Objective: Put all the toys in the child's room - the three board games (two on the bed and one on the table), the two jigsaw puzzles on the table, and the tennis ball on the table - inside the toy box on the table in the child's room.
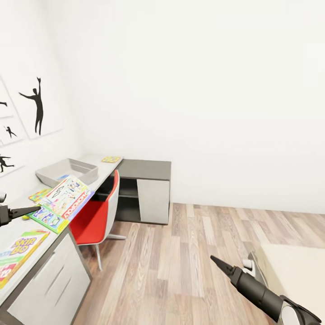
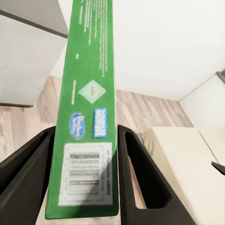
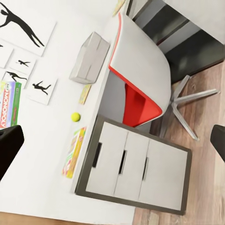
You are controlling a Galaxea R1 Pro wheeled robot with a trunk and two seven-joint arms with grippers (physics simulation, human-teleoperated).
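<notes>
Green Monopoly board game (image 1: 63, 203), white-green lid with red strip, clamped edge-on in left gripper (image 2: 84, 187) above table (image 1: 18, 228), near toy box (image 1: 67, 171). Second game (image 1: 18, 255) lies flat; red chair (image 1: 97, 216) tucked alongside. Right wrist view adds tennis ball (image 3: 75, 116). Right gripper (image 1: 216, 262) open and empty.

On the table (image 1: 18, 225), the toy box (image 1: 67, 171) lies behind a board game (image 1: 18, 255), chair (image 1: 97, 216) alongside.
</notes>
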